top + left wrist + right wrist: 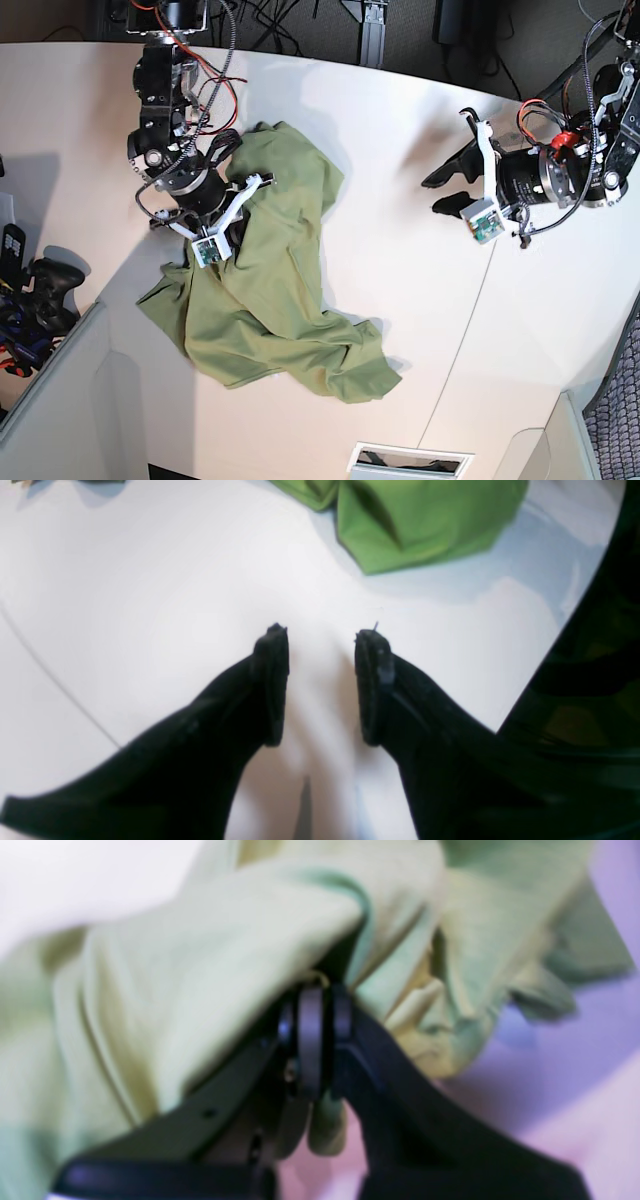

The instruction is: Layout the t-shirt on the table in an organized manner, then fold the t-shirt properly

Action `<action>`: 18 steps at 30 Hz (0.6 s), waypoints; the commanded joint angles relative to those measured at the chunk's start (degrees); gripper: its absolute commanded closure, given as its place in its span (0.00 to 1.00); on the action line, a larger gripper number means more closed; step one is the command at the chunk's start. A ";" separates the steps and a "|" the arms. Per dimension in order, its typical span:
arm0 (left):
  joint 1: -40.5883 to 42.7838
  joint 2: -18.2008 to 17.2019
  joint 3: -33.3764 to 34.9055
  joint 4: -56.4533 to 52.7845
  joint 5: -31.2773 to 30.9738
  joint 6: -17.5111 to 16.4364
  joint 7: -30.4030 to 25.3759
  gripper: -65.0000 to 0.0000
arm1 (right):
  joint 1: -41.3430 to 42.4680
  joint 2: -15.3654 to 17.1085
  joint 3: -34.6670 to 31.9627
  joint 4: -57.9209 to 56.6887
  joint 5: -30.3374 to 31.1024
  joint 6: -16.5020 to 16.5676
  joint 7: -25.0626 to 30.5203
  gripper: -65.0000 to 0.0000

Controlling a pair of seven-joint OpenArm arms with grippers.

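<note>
Left wrist view: we see the left end effector [321, 635] released, jaws apart with bare white table [150, 605] between them, nothing gripped. A corner of the green t-shirt [425, 525] lies ahead of the tips and off to one side, well apart. A thin dark seam line [55, 680] runs across the table on the other side.

Right wrist view: blurry, but we see the right end effector [312, 990] clenched on the t-shirt [200, 965], jaws together with cloth bunched over and around the tips.

Base view: only here do we get the whole t-shirt [270, 300], crumpled, spreading away from the right end effector [232, 215], which sits at its upper edge. The left end effector [450, 190] is over bare table [400, 130], well apart from the cloth.
</note>
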 commanded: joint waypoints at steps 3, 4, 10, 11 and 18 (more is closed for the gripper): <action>-1.01 -0.33 -0.33 0.70 -0.61 -0.48 -2.32 0.61 | 0.90 -0.17 1.44 1.05 5.16 -0.20 0.39 1.00; -1.11 -0.33 -0.33 0.70 -0.61 -0.48 -2.47 0.61 | 0.90 -0.20 1.44 1.16 6.34 -0.20 0.42 0.89; -1.25 -0.37 -0.33 0.70 0.85 -0.48 -2.49 0.61 | 0.90 -1.77 1.46 5.07 11.13 -0.15 -0.13 0.46; -1.25 -0.39 -0.33 0.70 0.94 -0.48 -2.47 0.61 | 0.90 -2.10 1.44 6.47 11.76 -0.15 -0.85 0.46; -1.25 -0.39 -0.33 0.70 0.96 -0.48 -2.47 0.61 | 0.90 -7.39 1.14 12.31 18.27 0.07 -4.76 0.46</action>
